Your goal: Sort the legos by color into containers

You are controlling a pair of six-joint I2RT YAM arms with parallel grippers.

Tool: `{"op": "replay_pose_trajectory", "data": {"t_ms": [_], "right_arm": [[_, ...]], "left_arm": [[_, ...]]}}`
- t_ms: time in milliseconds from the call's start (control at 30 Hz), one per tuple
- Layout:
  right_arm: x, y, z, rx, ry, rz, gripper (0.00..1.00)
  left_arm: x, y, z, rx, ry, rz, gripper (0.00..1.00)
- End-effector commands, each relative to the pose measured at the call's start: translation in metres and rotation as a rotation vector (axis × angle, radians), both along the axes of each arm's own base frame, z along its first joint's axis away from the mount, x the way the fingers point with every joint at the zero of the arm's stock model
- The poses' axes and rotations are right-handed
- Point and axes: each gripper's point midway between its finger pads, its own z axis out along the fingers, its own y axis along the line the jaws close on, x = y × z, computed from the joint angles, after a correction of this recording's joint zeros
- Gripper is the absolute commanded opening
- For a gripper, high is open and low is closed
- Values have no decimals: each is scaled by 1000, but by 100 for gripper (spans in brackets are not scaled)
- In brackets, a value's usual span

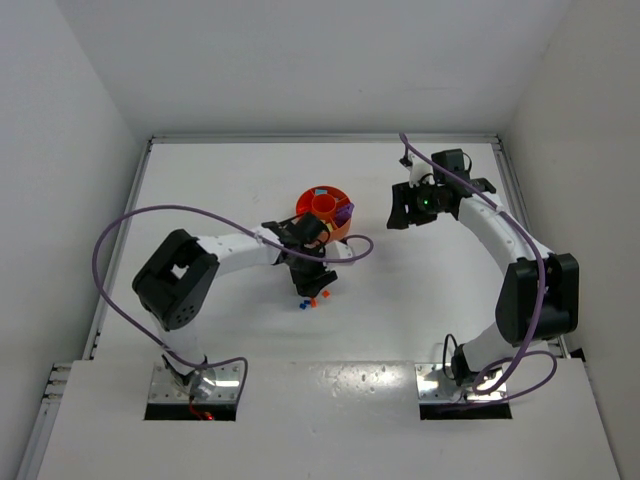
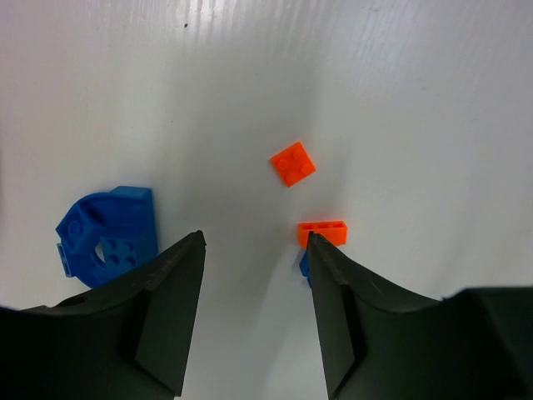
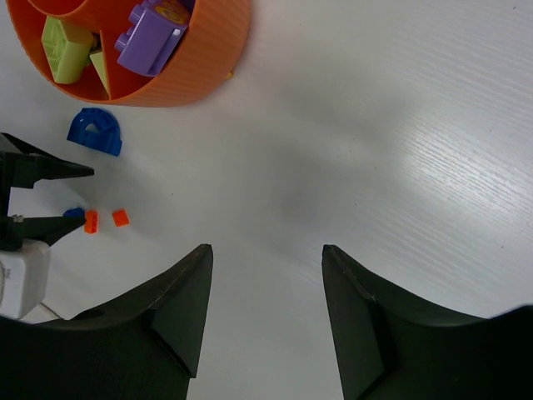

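The left tool point(image 2: 255, 237) stood open, empty, above the table point(image 2: 375, 83); an orange brick point(image 2: 322, 232) touched one jaw, off-centre; jaws probably needed centring over it before closing; the tray point(image 3: 200, 50) stood beyond; the right tool point(image 3: 266, 248) hung open.

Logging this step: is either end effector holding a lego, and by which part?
Nothing is held. The left end effector is open, an orange brick lying beside it; the right end effector is also open.
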Motion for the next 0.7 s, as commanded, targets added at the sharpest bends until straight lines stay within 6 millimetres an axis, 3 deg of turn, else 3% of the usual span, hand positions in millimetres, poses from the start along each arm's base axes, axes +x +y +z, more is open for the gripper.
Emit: {"op": "replay_pose_trajectory", "data": {"t_ms": [0, 100, 367, 667], "right_arm": [[3, 4, 15, 15, -44, 11, 56], [3, 4, 15, 15, -44, 11, 56], [3, 6, 16, 23, -43, 17, 56], [3, 6, 19, 24, -52, 17, 56]], "left_arm": [[-3, -16, 36, -107, -7, -34, 58], [-5, -19, 44, -122, -24, -45, 58], [-29, -14, 28, -85, 28, -83, 58], [-27, -10, 14, -35, 5, -51, 58]]}}
